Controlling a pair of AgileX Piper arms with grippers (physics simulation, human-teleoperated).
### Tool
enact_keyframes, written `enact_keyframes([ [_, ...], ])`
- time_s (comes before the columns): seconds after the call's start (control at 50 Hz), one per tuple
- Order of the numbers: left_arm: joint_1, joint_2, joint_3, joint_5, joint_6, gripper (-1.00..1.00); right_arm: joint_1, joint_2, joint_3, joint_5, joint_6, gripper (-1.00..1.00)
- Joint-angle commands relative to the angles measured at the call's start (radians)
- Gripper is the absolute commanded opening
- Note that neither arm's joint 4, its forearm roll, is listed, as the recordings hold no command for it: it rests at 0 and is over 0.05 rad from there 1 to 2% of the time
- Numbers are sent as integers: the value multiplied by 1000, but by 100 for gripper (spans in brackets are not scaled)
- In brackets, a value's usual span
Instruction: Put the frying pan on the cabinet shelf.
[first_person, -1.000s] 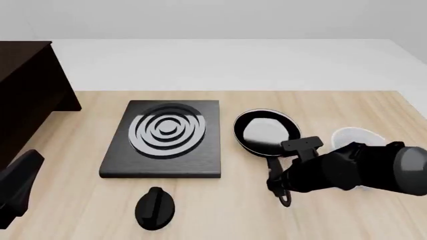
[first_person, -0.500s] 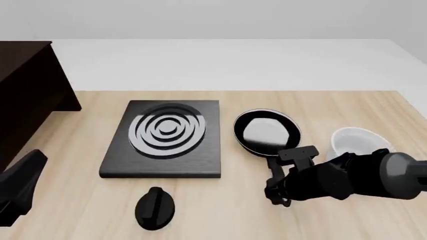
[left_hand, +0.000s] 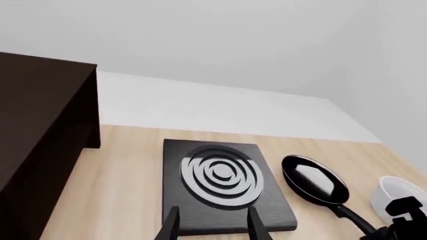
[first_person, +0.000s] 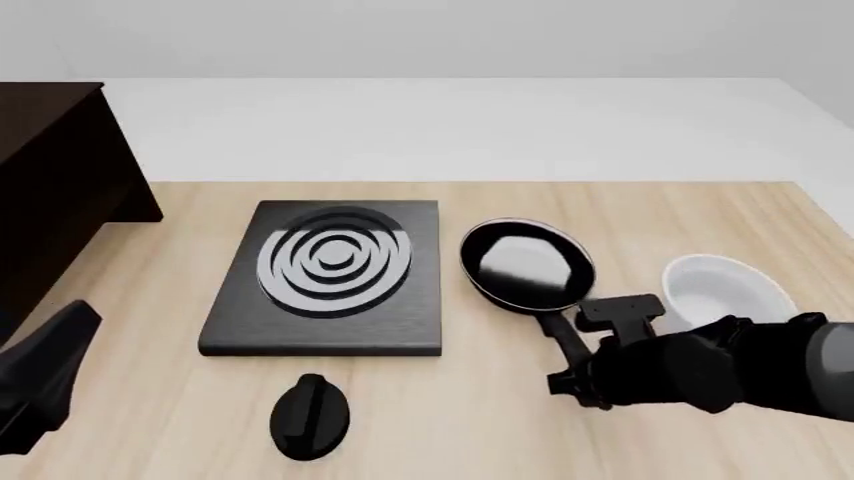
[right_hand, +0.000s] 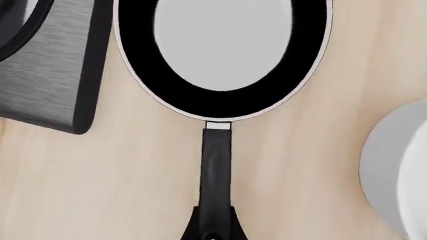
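Item: frying pan (first_person: 526, 266), flat on the tabletop (first_person: 694, 215), bowl just ahead of my right claw (first_person: 583, 381), handle running back under it so I can take the long lever end. Whether the claw's fingers have closed on the handle I cannot tell.
Adjacent: stove plate (first_person: 331, 275) left of claw; white pot (first_person: 722, 289) right.
Destination: cabinet shelf (first_person: 47, 190), far left.
Left claw (left_hand: 210, 225): parted, empty.
Change: pan has swung slightly leftward; my claw sits lower and further right.

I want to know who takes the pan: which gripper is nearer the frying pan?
Right. The right gripper sits at the frying pan handle's end; the left gripper is beyond the stove plate.
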Motion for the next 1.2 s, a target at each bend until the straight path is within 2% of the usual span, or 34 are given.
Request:
enact_keyframes([
  [0.02, -14, 7, -18, 9, 3, 100, -23, -138, 74, -51, -20, -100],
  [0.1, -16, 2, -38, 29, -6, 100, -52, -237, 72, -17, -59, -100],
  [0.12, -12, 0, -39, 32, -13, 100, -31, -270, 64, 5, -67, -100],
  [0.14, -9, -1, -38, 34, -45, 100, -24, -285, 61, 15, -60, -100],
  [0.16, -11, -8, -39, 37, -94, 100, -44, -319, 52, 37, -78, -100],
  [0.18, -7, -8, -44, 42, -92, 100, -52, -350, 43, 56, -72, -100],
  [0.3, 1, 3, -60, 47, -72, 100, -92, -465, -5, 132, -137, -100],
  [0.38, -3, 5, -58, 47, -65, 100, -97, -559, -45, 187, -219, -100],
  [0.42, -14, 7, -63, 53, -58, 100, -86, -583, -68, 226, -196, -100],
  [0.52, -7, 1, -69, 60, -55, 100, -83, -632, -96, 257, -265, -100],
  [0.56, -6, 3, -62, 52, -64, 100, -80, -643, -123, 278, -244, -100],
  [0.64, -38, -3, -67, 58, -87, 100, -69, -684, -201, 334, -258, -100],
  [0.68, -24, -9, -65, 60, -130, 100, -51, -691, -234, 364, -259, -100],
  [0.8, -50, 31, -97, 49, -143, 100, -16, -695, -319, 414, -259, -100],
  [0.82, -55, 46, -106, 42, -166, 100, -7, -697, -331, 418, -275, -100],
  [0.86, -52, 62, -132, 44, -159, 100, 3, -694, -351, 422, -288, -100],
  [0.88, -42, 59, -142, 46, -168, 100, 8, -686, -366, 431, -279, -100],
  [0.9, -40, 59, -141, 44, -191, 100, 13, -682, -372, 434, -278, -100],
  [0.92, -34, 61, -132, 35, -255, 100, 20, -678, -384, 436, -285, -100],
  [1.0, -46, 100, -144, 11, -300, 100, 37, -656, -426, 446, -303, -100],
  [1.04, -45, 132, -160, 1, -295, 100, 42, -648, -447, 451, -312, -100],
  [1.06, -35, 160, -186, -6, -280, 100, 52, -633, -471, 457, -316, -100],
  [1.2, -74, 282, -308, -59, -326, 100, 79, -575, -565, 479, -325, -100],
])
